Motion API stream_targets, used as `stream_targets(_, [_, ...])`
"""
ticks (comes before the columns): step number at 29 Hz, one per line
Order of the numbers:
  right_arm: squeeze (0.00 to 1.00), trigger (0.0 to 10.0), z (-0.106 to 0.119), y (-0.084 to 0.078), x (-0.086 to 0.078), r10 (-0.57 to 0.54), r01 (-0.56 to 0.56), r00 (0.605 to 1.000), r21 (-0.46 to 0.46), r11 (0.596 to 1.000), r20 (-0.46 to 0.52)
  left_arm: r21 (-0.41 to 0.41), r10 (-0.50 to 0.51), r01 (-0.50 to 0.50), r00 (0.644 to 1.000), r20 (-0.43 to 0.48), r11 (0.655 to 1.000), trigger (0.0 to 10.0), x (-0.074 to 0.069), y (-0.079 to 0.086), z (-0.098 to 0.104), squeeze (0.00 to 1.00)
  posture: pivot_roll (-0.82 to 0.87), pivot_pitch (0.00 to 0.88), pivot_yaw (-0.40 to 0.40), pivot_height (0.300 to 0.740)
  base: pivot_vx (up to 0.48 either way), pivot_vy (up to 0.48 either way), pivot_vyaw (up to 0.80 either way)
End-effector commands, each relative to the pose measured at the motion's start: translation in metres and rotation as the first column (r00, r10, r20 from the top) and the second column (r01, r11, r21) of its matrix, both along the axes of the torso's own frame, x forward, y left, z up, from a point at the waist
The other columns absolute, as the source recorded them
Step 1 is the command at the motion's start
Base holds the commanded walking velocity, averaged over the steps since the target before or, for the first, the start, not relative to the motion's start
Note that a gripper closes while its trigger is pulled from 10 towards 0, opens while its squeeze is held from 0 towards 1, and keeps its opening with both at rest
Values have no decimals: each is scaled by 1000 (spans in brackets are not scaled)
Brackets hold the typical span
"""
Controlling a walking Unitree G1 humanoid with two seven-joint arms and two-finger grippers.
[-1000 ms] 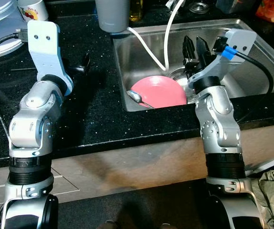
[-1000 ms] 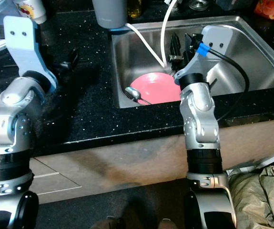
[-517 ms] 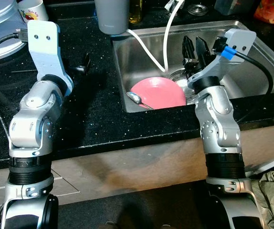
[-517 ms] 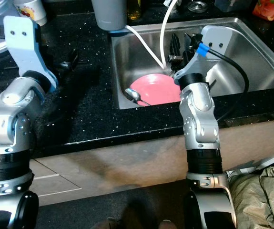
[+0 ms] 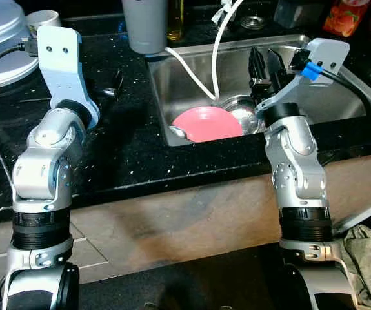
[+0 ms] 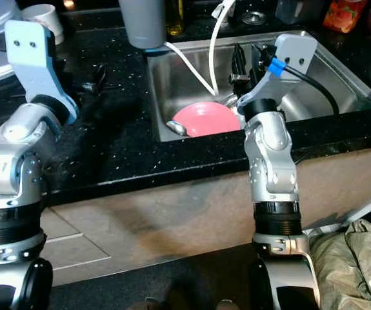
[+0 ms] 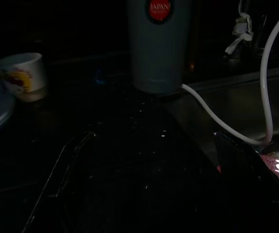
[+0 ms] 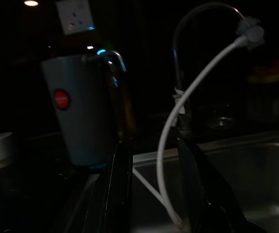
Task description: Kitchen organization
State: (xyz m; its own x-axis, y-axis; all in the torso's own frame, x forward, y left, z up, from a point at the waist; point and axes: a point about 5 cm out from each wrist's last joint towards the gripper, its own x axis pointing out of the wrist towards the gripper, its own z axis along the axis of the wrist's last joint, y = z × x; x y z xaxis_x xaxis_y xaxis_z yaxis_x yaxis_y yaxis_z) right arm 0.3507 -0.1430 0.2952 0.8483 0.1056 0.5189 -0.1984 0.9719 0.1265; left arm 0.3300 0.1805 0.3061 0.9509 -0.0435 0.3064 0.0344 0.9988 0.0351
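A pink plate [image 5: 206, 123] lies in the steel sink [image 5: 327, 90], with a spoon [image 5: 179, 133] at its near-left rim and a shiny metal bowl [image 5: 240, 111] beside it. My right gripper [image 5: 267, 64] hovers above the sink, right of the plate, open and empty; the right wrist view shows its two fingers [image 8: 122, 189] apart. My left gripper [image 5: 115, 86] hangs over the black counter [image 5: 127, 148] left of the sink. It is open with nothing between its fingers [image 7: 241, 165]. A grey tumbler [image 5: 144, 26] stands behind the sink's left corner.
A white hose [image 5: 188, 61] runs from the tap down into the sink. Pale plastic tubs and a white cup [image 5: 40, 18] sit at the back left. An oil bottle [image 5: 175, 16] and an orange packet [image 5: 342, 16] stand along the back. A crumpled bag [image 5: 369, 248] lies on the floor.
The camera has shifted, so more of the counter's back shows and the sink's near edge partly hides the spoon. Both arms keep the same pose, grippers still open.
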Motion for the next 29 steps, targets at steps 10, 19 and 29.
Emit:
stream_targets(10, [0, 10000, -4, 2, 1, 40, -40, 999, -2, 999, -22, -6, 1, -1, 1000, -2, 1000, 10000, -3, 0, -4, 0, 57, 150, 7, 740, 0, 0, 0])
stream_targets(19, [0, 10000, -5, 5, -1, 64, -64, 998, -10, 998, -21, -8, -4, 4, 1000, 25, 1000, 10000, -6, -1, -4, 0, 53, 152, 9, 740, 0, 0, 0])
stream_targets(29, [0, 10000, -8, 10, -4, 196, -192, 980, 87, 977, -30, -163, -241, 254, 966, 92, 953, 10000, -15, -11, 1, 0, 56, 154, 4, 740, 0, 0, 0])
